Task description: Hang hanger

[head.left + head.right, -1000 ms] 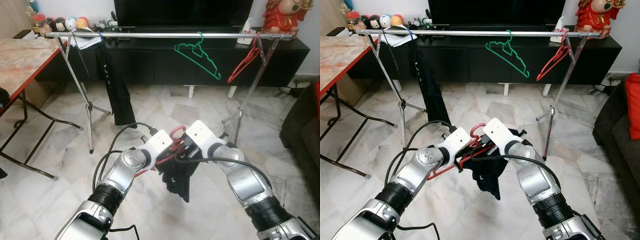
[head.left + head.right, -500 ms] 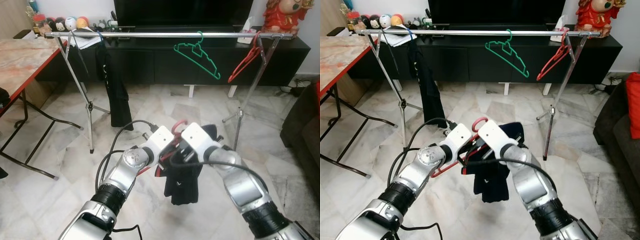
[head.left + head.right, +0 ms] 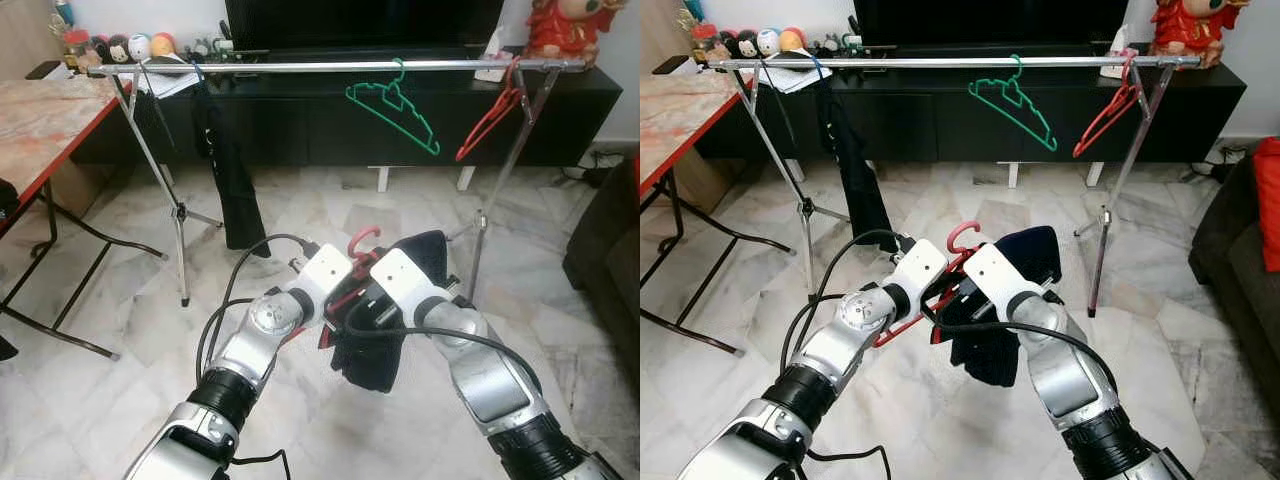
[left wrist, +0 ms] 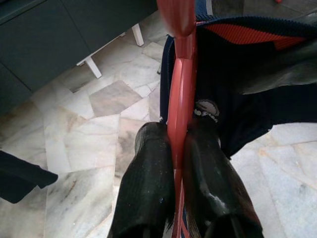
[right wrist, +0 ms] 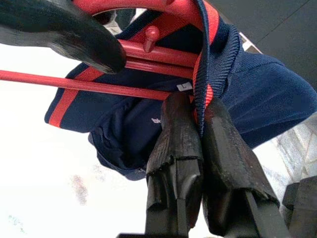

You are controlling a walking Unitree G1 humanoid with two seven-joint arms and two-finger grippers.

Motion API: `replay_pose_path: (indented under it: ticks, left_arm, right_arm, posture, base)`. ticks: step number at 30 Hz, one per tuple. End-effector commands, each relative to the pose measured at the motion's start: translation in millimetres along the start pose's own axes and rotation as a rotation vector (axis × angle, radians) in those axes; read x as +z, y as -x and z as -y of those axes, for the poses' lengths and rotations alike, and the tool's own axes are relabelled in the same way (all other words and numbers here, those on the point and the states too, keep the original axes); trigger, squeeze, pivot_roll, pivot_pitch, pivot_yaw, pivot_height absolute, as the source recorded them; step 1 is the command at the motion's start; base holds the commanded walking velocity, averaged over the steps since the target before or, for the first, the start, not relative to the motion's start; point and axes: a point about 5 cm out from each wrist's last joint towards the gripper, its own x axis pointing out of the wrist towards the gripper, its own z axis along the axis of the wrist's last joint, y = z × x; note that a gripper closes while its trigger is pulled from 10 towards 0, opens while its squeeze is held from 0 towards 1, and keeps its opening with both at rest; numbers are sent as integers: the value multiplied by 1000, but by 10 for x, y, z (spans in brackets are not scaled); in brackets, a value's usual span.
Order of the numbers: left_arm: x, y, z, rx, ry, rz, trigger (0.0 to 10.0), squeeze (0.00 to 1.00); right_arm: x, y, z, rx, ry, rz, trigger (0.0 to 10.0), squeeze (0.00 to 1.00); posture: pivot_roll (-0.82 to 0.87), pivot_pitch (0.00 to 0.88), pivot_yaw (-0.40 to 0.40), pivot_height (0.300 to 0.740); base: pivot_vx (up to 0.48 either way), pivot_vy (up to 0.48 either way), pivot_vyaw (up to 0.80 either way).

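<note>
Both arms meet over the marble floor in front of a metal clothes rail [image 3: 330, 68]. My left gripper [image 4: 177, 135] is shut on a red hanger [image 4: 179, 94], whose hook [image 3: 360, 240] points up between the wrists. A dark navy garment with a red-trimmed collar [image 3: 385, 330] hangs on that hanger. My right gripper [image 5: 200, 116] is shut on the garment's collar [image 5: 208, 59]. On the rail hang a green hanger [image 3: 395, 108], a red hanger [image 3: 490, 118] near the right post and a black garment [image 3: 230, 170] at the left.
A black TV cabinet [image 3: 330, 120] stands behind the rail. A red-framed table [image 3: 45, 120] is at the left, a dark sofa [image 3: 610, 240] at the right. The rail's tripod legs [image 3: 180, 215] reach onto the floor.
Both arms have barely moved with the hanger and navy garment. The garment has spread out beneath and beyond my right gripper.
</note>
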Motion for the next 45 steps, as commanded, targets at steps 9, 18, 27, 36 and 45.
replay_pose_path:
  ticks: [9,18,27,36,45]
  left_arm:
    - [200,-8,-81,41,31,121,10000,0]
    - [181,10,-116,52,48,127,10000,0]
    - [139,35,-161,54,55,122,10000,0]
    - [81,49,-140,22,57,102,10000,0]
    - [54,46,-139,20,59,93,10000,0]
  right_arm:
    - [40,32,-1,4,-22,23,10000,925]
    - [32,44,-24,14,-17,21,10000,1000]
    - [25,109,50,-31,-13,22,10000,1000]
    - [75,256,257,-153,-62,59,10000,1000]
    - [87,291,158,-65,-128,77,10000,1000]
  posture:
    - [-153,42,70,740]
    - [-154,43,70,740]
    - [-159,48,71,740]
    - [-159,51,71,740]
    - [-163,53,74,740]
  base:
    - [0,0,0]
    - [0,0,0]
    - [0,0,0]
    - [0,0,0]
    - [0,0,0]
